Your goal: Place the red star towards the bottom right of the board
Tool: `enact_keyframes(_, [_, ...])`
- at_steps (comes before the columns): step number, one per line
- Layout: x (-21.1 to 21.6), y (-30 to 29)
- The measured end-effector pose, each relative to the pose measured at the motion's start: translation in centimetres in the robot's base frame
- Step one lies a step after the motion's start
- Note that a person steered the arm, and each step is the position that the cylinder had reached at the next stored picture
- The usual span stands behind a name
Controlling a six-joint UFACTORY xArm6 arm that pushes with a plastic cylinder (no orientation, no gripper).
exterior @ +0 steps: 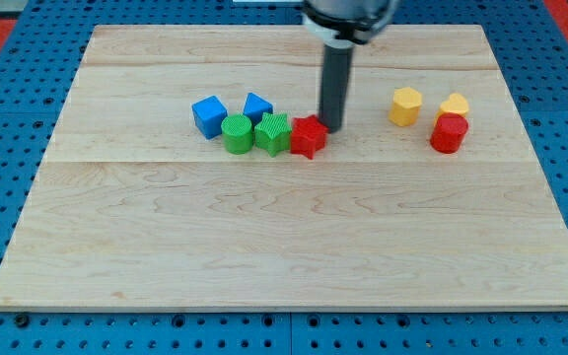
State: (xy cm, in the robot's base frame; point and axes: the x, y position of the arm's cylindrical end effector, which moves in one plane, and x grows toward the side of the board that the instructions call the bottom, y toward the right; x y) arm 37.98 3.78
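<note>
Camera view shows the table point(294, 247) with its whole bottom-right stretch bare, so the task is barely begun: the red star point(308, 136) sits above the middle, touching the green star-like block point(273, 133) on its left. My tool is a plain rod with nothing to open or close, and my tip point(332, 128) rests just at the star's upper right edge; the entire push down and right remains.
</note>
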Motion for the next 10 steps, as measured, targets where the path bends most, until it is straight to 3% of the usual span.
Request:
enact_keyframes(1, [-3.0, -1.7])
enact_keyframes(2, [-0.7, -5.6])
enact_keyframes(3, [3.2, -0.9])
enact_keyframes(4, [2.2, -1.1])
enact_keyframes(5, [4.5, 2.5])
enact_keyframes(6, [9.6, 6.1])
enact_keyframes(8, [13.4, 1.1])
enact_keyframes(9, [14.3, 8.2])
enact_keyframes(10, [12.4, 7.1])
